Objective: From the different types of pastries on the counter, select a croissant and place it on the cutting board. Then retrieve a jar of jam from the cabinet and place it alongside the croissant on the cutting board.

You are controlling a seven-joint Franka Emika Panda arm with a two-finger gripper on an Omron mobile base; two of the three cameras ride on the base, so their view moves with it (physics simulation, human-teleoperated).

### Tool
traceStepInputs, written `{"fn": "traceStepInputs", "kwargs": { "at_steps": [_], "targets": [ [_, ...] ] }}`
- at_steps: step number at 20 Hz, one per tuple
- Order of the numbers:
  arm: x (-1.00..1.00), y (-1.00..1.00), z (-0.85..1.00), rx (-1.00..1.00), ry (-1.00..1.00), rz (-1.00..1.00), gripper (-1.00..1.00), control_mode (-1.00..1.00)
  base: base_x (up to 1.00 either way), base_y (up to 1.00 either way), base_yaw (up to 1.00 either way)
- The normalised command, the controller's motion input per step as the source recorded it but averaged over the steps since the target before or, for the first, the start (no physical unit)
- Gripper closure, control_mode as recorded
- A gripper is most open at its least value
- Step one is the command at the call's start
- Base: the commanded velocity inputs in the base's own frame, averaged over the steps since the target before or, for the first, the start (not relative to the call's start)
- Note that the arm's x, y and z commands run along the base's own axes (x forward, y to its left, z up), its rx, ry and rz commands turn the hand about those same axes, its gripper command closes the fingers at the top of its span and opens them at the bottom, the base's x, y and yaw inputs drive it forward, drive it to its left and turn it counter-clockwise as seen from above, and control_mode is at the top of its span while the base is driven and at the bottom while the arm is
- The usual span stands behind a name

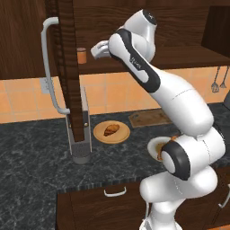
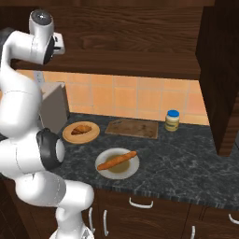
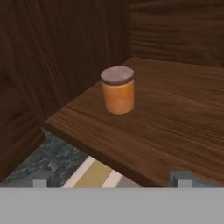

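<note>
The gripper (image 3: 111, 178) has its jaws spread wide and holds nothing, poised at the front edge of the cabinet (image 3: 175, 118) shelf, the jar of jam (image 3: 118, 90) standing upright further in, beyond that edge and near the left wall. The risk, I judge, is a skewed approach — one fingertip (image 3: 183, 178) clipping the jar would topple it or shove it against the wall. Below the jar, the croissant (image 1: 111, 130) sits on a round plate (image 1: 99, 133), not the cutting board (image 1: 150, 118) — easily forgotten.

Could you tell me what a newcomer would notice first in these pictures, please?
The white arm reaching up into the open cabinet, its open end effector facing the orange jar of jam on the shelf. Below, the croissant sits on a round wooden plate, while the cutting board lies bare against the tiled wall.
</note>
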Motion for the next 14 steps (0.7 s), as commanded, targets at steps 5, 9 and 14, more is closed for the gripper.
{"fn": "traceStepInputs", "kwargs": {
  "at_steps": [5, 9, 14],
  "targets": [
    [0.82, 0.33, 0.0, -0.1, 0.0, -0.1, -1.0, -1.0, 0.0, 0.0, 0.0],
    [0.76, 0.61, 0.06, -0.04, 0.04, -0.2, -1.0, -1.0, 0.0, 0.0, 0.0],
    [0.4, 0.0, 0.35, 0.06, 0.05, 0.0, -1.0, -1.0, 0.0, 0.0, 0.0]
  ]
}}
